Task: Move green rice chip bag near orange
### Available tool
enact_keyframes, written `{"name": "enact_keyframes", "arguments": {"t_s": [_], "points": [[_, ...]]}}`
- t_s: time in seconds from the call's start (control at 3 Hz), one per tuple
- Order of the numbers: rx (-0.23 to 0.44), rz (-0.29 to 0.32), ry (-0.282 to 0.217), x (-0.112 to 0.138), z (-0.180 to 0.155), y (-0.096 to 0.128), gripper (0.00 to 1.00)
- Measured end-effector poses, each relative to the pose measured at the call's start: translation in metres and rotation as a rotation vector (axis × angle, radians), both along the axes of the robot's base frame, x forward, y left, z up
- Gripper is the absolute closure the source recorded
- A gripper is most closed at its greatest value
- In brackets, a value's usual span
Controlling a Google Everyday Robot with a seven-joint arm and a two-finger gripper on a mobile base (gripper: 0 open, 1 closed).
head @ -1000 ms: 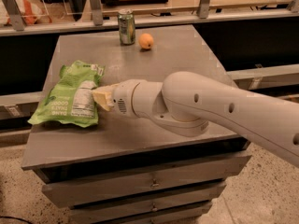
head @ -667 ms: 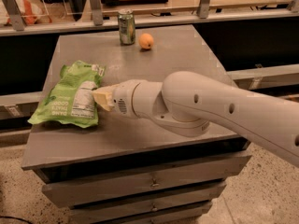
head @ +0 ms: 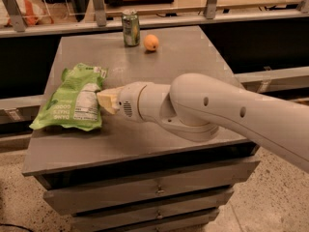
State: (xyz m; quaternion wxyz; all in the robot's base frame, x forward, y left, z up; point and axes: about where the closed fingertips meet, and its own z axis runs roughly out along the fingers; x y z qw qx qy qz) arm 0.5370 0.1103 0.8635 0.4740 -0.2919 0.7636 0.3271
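The green rice chip bag [head: 72, 99] lies flat on the left side of the grey cabinet top [head: 169, 57], white label panel facing up. The orange [head: 151, 42] sits at the far middle of the top, just right of a green-silver drink can [head: 130, 28]. My gripper [head: 105, 100] reaches in from the right, its pale tip at the bag's right edge by the label. The white arm [head: 207, 110] hides whatever lies behind it.
The cabinet has drawers [head: 154, 190] below its front edge. A railing with metal posts [head: 99, 6] runs behind the top. A lower shelf edge [head: 270, 76] runs to the right.
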Motion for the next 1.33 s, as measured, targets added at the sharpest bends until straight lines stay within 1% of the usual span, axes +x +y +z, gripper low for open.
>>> {"name": "enact_keyframes", "arguments": {"t_s": [0.67,1.0,1.33], "points": [[0.026,0.031,0.004,-0.008,0.006,0.006,0.13],[0.040,0.042,0.012,-0.014,0.006,0.013,0.00],[0.045,0.055,0.026,-0.018,0.001,0.017,0.00]]}}
